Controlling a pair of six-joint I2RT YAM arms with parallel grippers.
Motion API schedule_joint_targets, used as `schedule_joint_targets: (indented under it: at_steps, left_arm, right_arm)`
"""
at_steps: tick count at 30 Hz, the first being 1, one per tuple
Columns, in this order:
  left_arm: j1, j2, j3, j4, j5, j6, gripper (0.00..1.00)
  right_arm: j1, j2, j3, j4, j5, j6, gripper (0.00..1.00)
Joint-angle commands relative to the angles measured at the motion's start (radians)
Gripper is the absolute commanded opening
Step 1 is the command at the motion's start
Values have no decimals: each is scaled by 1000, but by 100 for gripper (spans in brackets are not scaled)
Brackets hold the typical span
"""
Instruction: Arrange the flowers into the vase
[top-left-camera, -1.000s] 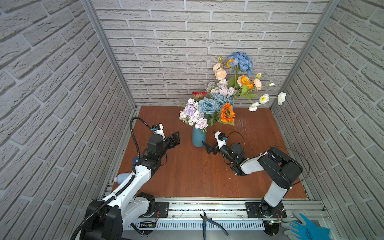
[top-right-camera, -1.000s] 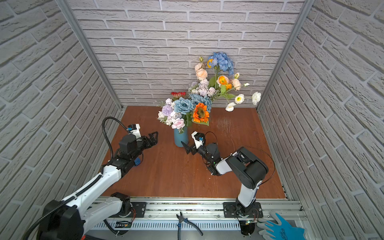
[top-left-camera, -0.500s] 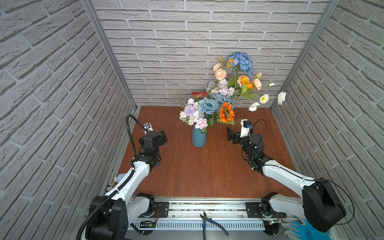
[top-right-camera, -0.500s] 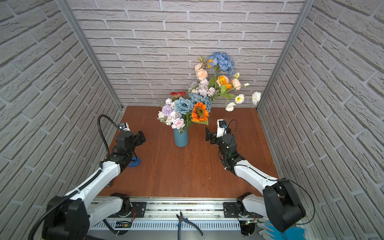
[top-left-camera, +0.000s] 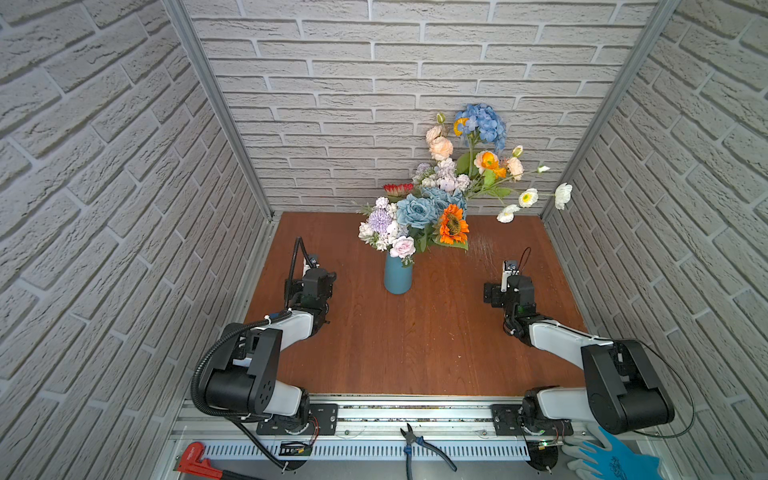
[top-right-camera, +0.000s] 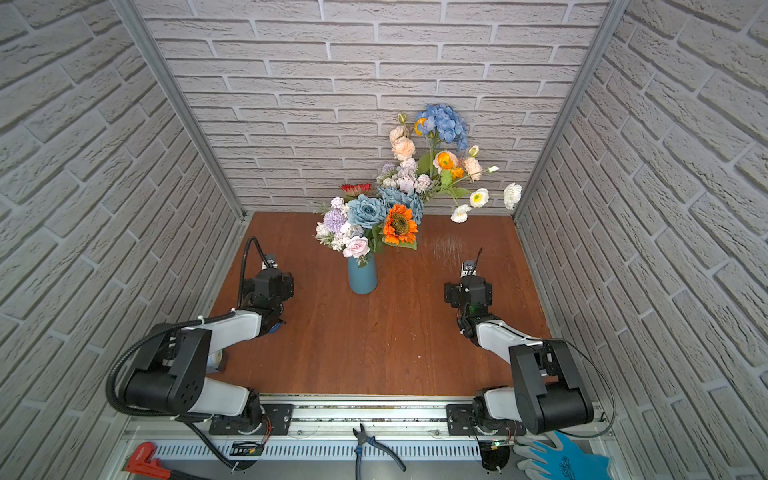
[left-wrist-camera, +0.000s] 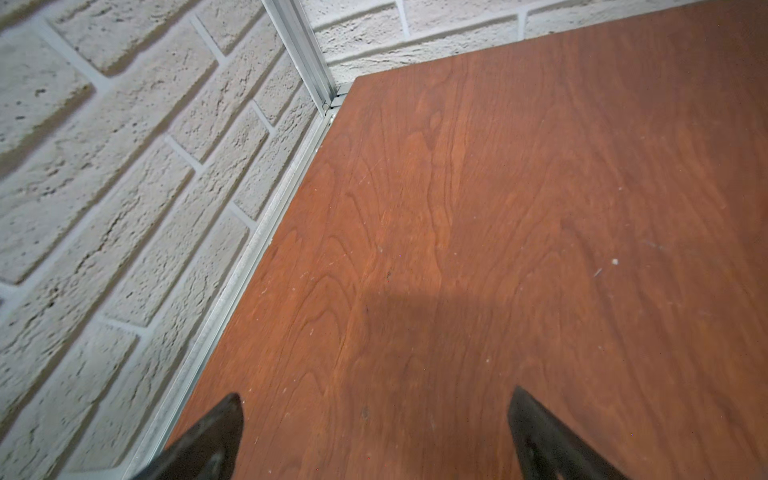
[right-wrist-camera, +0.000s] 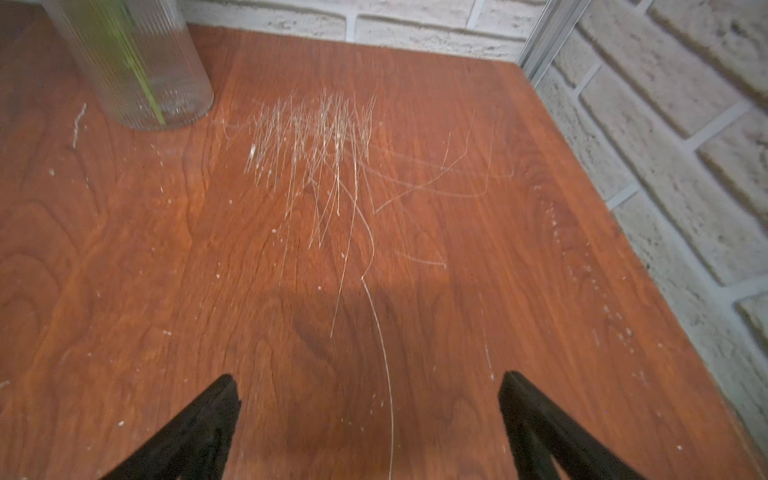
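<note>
Flowers (top-left-camera: 419, 212): all that show stand upright in vases at the back middle of the table (top-left-camera: 415, 345).
Blue vase (top-left-camera: 398, 277): upright; holds the lower bunch of blue roses, an orange daisy (top-left-camera: 452, 224), and lilac and pink heads.
Tall bunch: rises behind and to the right of the lower bunch. A hydrangea (top-left-camera: 482, 122) is on top, peach roses sit beneath it, and white poppies (top-left-camera: 528, 197) lean towards the right wall. Its base is hidden in both top views.
Glass vase (right-wrist-camera: 133, 62): clear, ribbed and upright, with green stems (right-wrist-camera: 143, 79) inside; seen in the right wrist view only.
Left gripper (left-wrist-camera: 374, 397): jaws spread wide with nothing between them; over bare wood near the left wall, well apart from the blue vase.
Right gripper (right-wrist-camera: 368, 378): jaws spread wide and empty; over wood to the right of the blue vase, well apart from it, facing a patch of scratches (right-wrist-camera: 316, 158).
Front rail (top-left-camera: 415, 415): pliers (top-left-camera: 424, 446), a blue glove (top-left-camera: 611, 457) and a red tool (top-left-camera: 193, 457) lie in front of it, off the table.
</note>
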Motion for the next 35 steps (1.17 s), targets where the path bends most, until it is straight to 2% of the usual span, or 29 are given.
schedule_joint_targets:
  at_steps: [1,3,4,6,9,11,13,16,18,35]
  left_arm:
    - [36,16,-34,210,60,62,98]
    - [53,15,-90,351,146,111,98]
    - [69,15,-112,374,162,94,98]
    - [136,45,-169,482,310,56,98]
    - [185,134,-211,644,401,26,98]
    - [185,105,-208,586,413,23,98]
    - [185,122,-206,610,414,26,98]
    - [193,119,-159,510,418,18,98]
    - [233,117,-122,438,471,-14,98]
    - [242,117,-119,440,489,-19,98]
  right_arm:
    - [-10,36,-41,269,-117,-21,100]
    - [-9,141,-114,538,-148,-36,98]
    - [-13,141,-119,540,-159,-36,99]
    - [-12,82,-59,333,-138,-21,100]
    - [-13,122,-97,468,-135,-26,100]
    - [-13,124,-100,478,-136,-29,100]
    - [-13,112,-90,442,-140,-31,100]
    - [-12,104,-84,418,-140,-31,100]
    - [-12,106,-84,421,-141,-31,100]
    - [-13,105,-81,409,-142,-31,100]
